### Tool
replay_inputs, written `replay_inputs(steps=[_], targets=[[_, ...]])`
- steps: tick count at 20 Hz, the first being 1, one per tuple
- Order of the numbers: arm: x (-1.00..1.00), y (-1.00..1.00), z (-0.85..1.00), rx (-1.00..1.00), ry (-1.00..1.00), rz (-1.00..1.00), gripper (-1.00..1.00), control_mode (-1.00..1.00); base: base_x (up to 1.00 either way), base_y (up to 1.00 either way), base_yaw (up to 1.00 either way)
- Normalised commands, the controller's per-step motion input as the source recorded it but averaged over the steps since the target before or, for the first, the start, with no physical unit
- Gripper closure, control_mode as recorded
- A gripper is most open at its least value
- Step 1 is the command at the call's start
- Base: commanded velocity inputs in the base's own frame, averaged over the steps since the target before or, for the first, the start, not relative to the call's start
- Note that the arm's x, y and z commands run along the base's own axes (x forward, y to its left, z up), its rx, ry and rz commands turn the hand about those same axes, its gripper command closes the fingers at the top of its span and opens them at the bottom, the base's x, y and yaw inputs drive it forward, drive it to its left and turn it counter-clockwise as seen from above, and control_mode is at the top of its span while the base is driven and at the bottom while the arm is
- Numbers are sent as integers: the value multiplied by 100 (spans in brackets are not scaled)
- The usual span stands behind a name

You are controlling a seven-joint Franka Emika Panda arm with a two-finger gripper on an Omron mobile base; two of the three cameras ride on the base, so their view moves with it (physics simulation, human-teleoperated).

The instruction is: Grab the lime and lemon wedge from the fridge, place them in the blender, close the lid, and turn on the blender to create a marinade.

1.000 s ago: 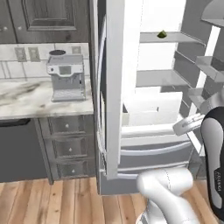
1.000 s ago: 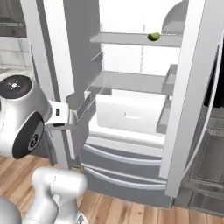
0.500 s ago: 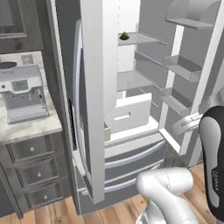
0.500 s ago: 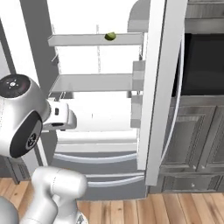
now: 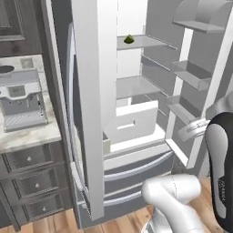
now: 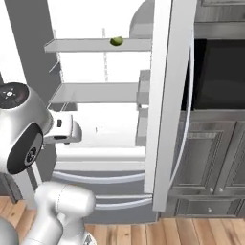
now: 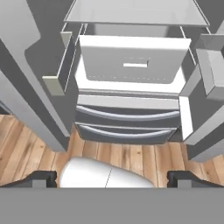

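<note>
Off to your left, a silver boxy coffee machine (image 5: 20,102) sits on the pale marbled stone countertop (image 5: 27,136). Below it you've got grey panelled cabinet drawers (image 5: 29,179), stacked one above another. Look right and there's a black built-in oven window (image 6: 220,74), set in dark grey panelled cabinetry (image 6: 210,162). Under everything runs the warm wooden plank floor (image 7: 26,148).
</note>
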Motion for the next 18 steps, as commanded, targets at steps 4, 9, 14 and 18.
replay_inputs(steps=[4, 9, 14, 18], targets=[[0, 0, 0, 0, 0, 0, -100, 100, 42, -33, 8], [0, 0, 0, 0, 0, 0, -100, 100, 49, -3, 1], [0, 0, 0, 0, 0, 0, -100, 100, 62, 0, 0], [0, 0, 0, 0, 0, 0, -100, 100, 58, 0, 0]])
